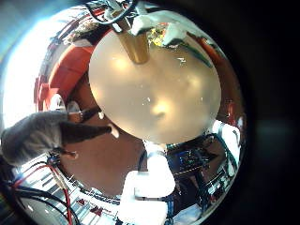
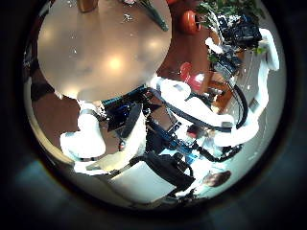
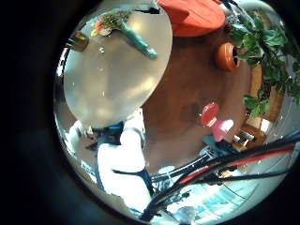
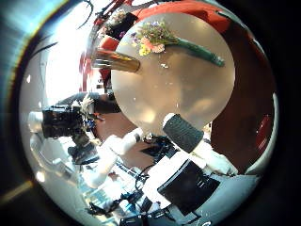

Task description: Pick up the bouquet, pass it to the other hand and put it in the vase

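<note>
The bouquet (image 4: 162, 38) lies flat on the round table (image 4: 179, 89), its wrapped stems pointing away from the vase (image 4: 118, 60), which stands just beside the flowers at the table's rim. The bouquet (image 3: 127, 28) and vase (image 3: 78, 41) show the same way in the right little finger view. The left palm views show the vase (image 1: 138, 47) and part of the bouquet (image 1: 169, 36) at the table's far side. My right hand (image 4: 188, 132) and left hand (image 1: 155, 173) both hang high above the table (image 1: 159, 94), fingers relaxed, holding nothing. No hand touches either thing.
A potted plant (image 3: 267, 56), a smaller pot (image 3: 228, 56) and a low round seat (image 3: 192, 14) stand on the floor beyond the table. Two small stools (image 3: 212, 116) sit on the floor. The right arm (image 2: 240, 57) shows beside the table.
</note>
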